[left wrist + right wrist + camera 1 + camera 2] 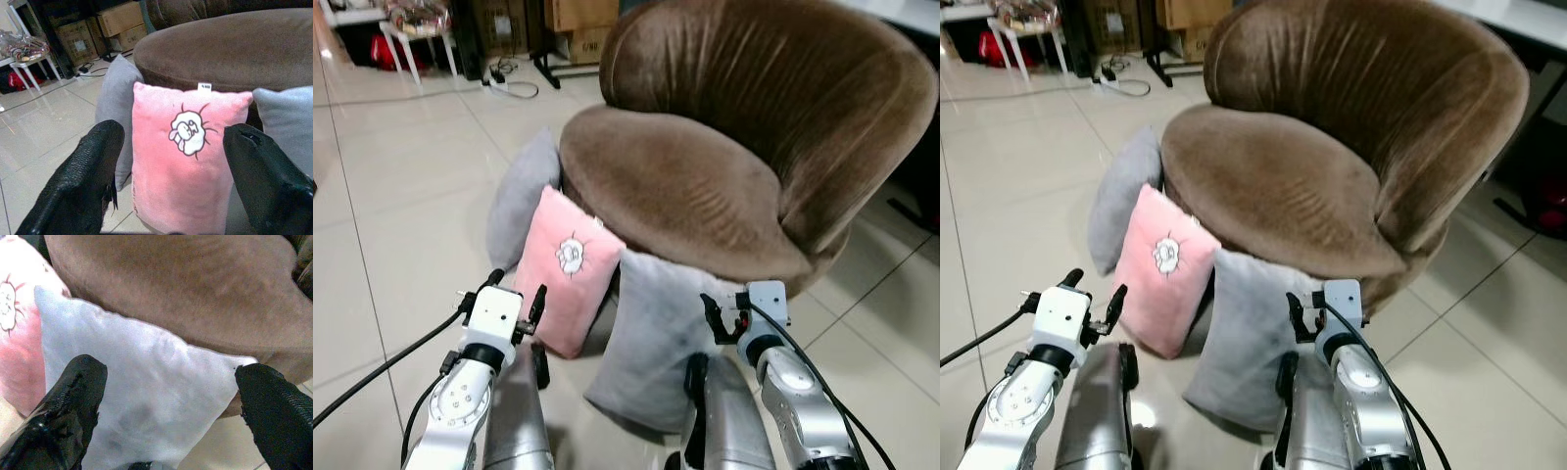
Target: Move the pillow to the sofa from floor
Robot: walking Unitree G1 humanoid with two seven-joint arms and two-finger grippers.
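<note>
Pillows lean against the sofa base on the floor: pink pillow, grey pillow, another grey one behind. Approach step, I judge; next, close in and pinch one. Left gripper gapes wide before the pink, right gripper wide before the grey; both empty.

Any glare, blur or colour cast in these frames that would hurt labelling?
Eye views: sharp, soft glare on the floor tiles. Left wrist view: bluish cast, pink pillow clear, fingers slightly soft. Right wrist view: grey pillow washed out near white.
</note>
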